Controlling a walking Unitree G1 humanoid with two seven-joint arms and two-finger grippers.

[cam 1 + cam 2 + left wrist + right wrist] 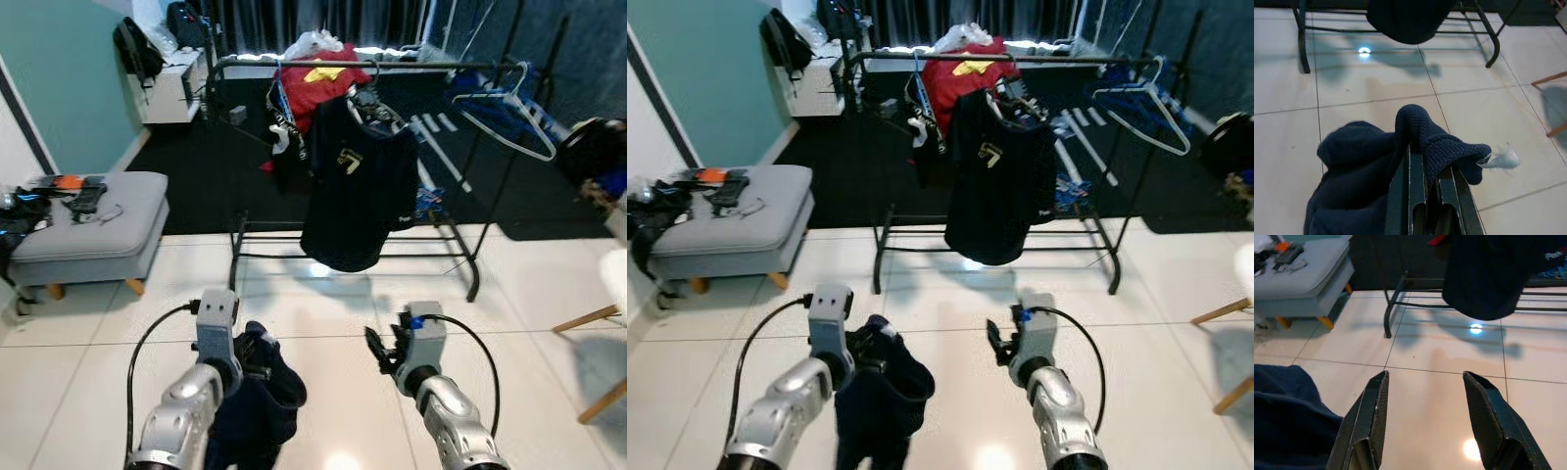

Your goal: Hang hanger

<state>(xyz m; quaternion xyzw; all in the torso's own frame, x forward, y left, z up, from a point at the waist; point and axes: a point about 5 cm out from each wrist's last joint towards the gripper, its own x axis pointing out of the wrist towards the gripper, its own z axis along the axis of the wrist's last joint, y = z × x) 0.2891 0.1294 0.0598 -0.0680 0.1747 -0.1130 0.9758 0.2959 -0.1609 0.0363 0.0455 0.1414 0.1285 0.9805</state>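
On my far left I see a grey ottoman (pixel 93 230) with dark clutter and an orange item on top, standing on the white tile floor (pixel 323 323) against the teal wall. Closer in, my left gripper (pixel 1425 169) hangs low over the tiles, its fingers pressed together on a fold of a dark navy knit garment (pixel 257 397); the cloth bunches over the fingers and droops below the arm, and a small white tag sticks out beside the pinched fold. I cannot make out a hanger inside that bundle.

Straight ahead stands the black clothes rack (pixel 470 264), its feet at the edge where the tiles meet dark carpet. A black T-shirt (pixel 358 186) with a small yellow print hangs from the top rail on a hanger, with a red garment (pixel 323 88) behind it. Further right on the same rail, a pale empty hanger (pixel 505 122) dangles, tilted.

My right gripper (pixel 1425 423) sits just right of the bundle, low over the floor, fingers spread wide with nothing between them, pointing toward the rack. At the far right edge, wooden chair legs (pixel 593 367) poke in.
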